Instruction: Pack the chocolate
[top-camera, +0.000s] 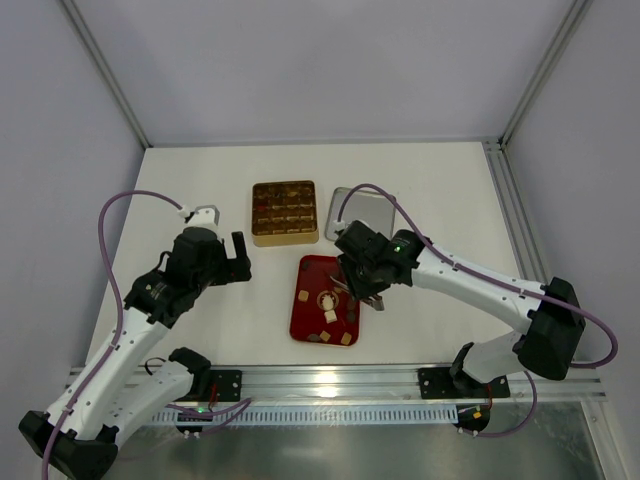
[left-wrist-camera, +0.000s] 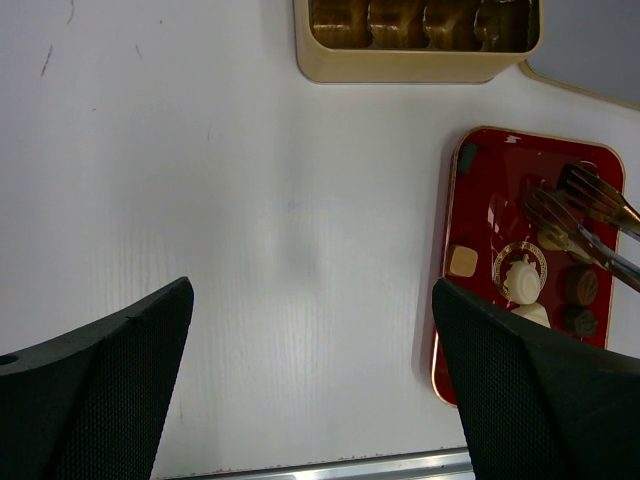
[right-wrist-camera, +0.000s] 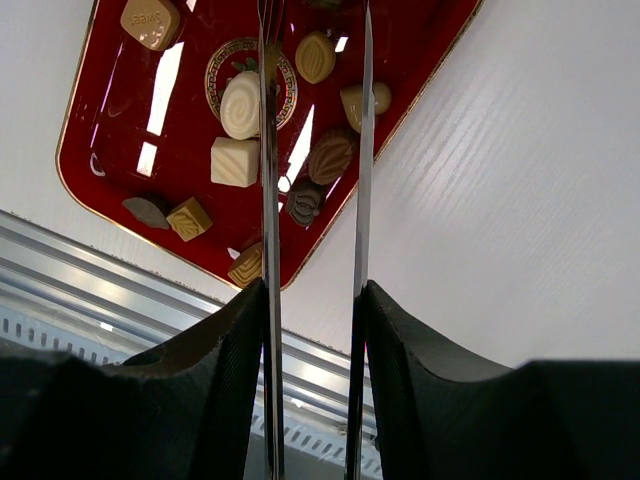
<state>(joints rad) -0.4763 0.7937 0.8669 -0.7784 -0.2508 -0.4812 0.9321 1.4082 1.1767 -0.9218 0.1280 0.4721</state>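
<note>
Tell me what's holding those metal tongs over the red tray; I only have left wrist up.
Observer: The right claw. It is shut on the tongs, and the blades run out between its fingers.
Operator: Any chocolate my view cuts off?
Observer: Yes. Right wrist shows three at the red tray's near end: a dark piece, a tan square and another tan piece.
Operator: Where's the box lid?
Observer: Top view shows a grey lid lying flat to the right of the gold box, partly under the right arm.
</note>
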